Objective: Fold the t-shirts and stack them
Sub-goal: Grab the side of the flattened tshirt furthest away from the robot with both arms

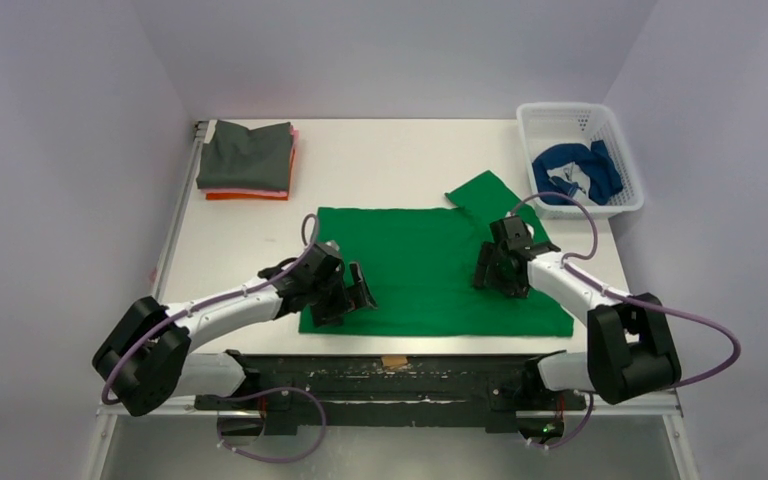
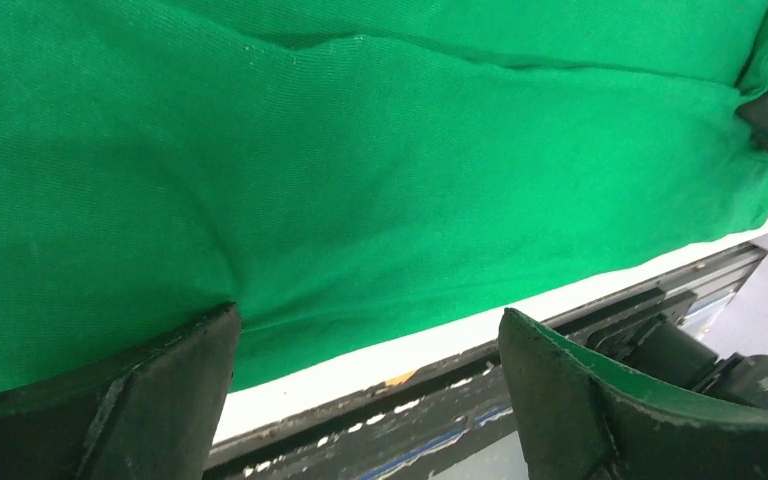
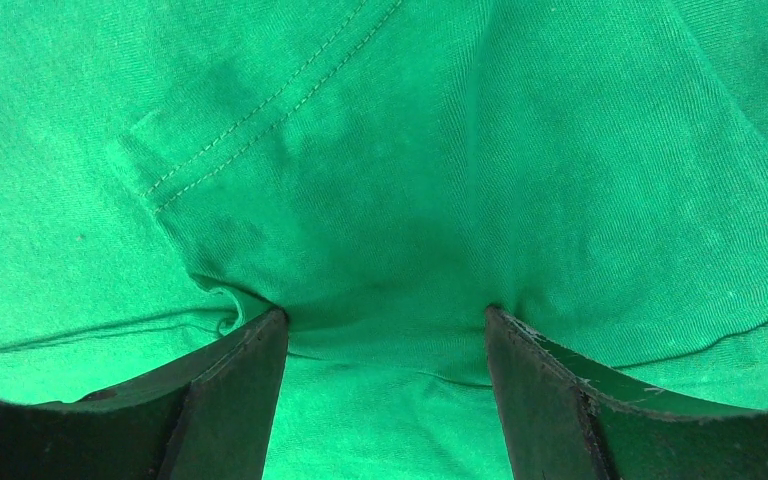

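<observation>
A bright green t-shirt (image 1: pixel 430 265) lies spread flat in the middle of the white table, one sleeve sticking out at its back right. My left gripper (image 1: pixel 355 295) is open over the shirt's near left part. In the left wrist view (image 2: pixel 370 330) one fingertip (image 2: pixel 190 345) rests on the cloth by the near hem. My right gripper (image 1: pixel 490 270) is open on the shirt's right part. In the right wrist view (image 3: pixel 385 320) both fingertips press into the green cloth (image 3: pixel 390 180), which puckers at the left one. Neither gripper holds cloth.
A folded stack stands at the back left, a dark grey shirt (image 1: pixel 248 155) on top, pink and orange ones (image 1: pixel 245 193) beneath. A white lattice basket (image 1: pixel 628 160) at the back right holds a crumpled blue shirt (image 1: pixel 575 170). The black rail (image 1: pixel 390 372) runs along the near edge.
</observation>
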### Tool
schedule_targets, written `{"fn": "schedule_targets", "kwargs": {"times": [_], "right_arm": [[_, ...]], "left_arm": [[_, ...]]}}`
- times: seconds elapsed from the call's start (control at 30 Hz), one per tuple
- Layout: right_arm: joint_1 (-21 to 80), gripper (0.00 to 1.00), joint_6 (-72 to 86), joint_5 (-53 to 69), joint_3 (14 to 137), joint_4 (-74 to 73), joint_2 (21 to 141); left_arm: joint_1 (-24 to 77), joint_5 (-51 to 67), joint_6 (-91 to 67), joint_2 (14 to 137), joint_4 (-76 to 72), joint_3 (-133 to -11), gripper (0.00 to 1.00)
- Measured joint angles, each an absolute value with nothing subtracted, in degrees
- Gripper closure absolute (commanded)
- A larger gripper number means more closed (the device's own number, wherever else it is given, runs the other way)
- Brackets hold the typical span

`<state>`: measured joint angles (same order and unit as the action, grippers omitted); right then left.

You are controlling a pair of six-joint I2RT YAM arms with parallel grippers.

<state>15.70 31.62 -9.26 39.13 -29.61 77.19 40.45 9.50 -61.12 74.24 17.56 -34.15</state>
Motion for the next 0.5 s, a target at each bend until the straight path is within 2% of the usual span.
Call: {"fn": "schedule_targets", "kwargs": {"times": [0.27,0.5], "right_arm": [[15.7,0.30,31.7,-6.4,36.5,-30.7,73.0],[15.7,0.28,31.2,-6.3,36.7,-33.4,69.6]], "left_arm": [[43.4,7.7,-63.4,67.7,24.5,-31.6,0.00],[43.6,6.8,-60.8,66.7,30.3,-33.3,0.00]]}}
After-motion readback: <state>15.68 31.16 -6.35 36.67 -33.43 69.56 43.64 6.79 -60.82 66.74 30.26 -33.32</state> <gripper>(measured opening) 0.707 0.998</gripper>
